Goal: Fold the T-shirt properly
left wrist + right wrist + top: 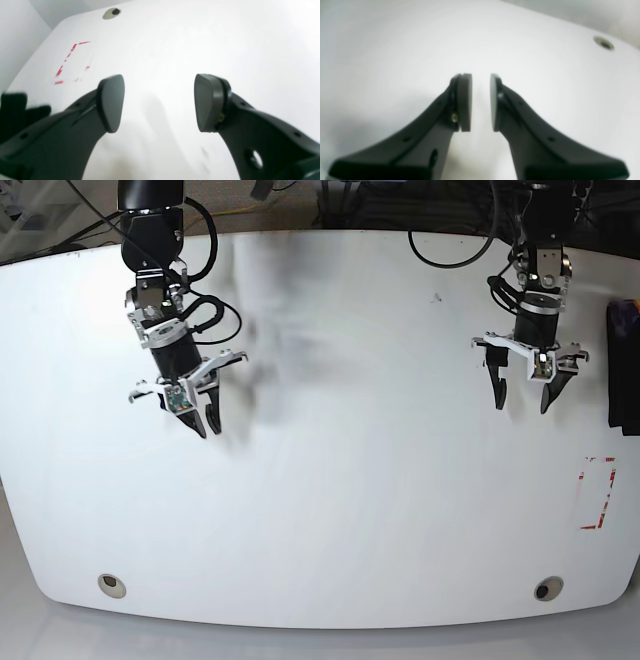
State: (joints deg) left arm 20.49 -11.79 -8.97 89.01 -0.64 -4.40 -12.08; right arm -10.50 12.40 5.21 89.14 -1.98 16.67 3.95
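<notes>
Two grippers hang over a bare white table (330, 510), and neither holds anything. The left gripper (522, 394), on the right of the base view, has its jaws spread wide over empty tabletop. The right gripper (201, 420), on the left of that view, has its pads drawn close with a narrow gap between them and nothing in it.

Only a dark folded mass (624, 368) shows at the far right edge of the table, with a purplish bit at its top; this is most likely the T-shirt, though it is cut off by the picture's edge and its shape cannot be told. It lies near the left gripper but well apart from the right one, just beyond a red dashed rectangle (597, 493) marked on the table.

By my judgement the shirt is either already folded and set aside or not yet brought to the middle; the pictures do not settle which.
</notes>
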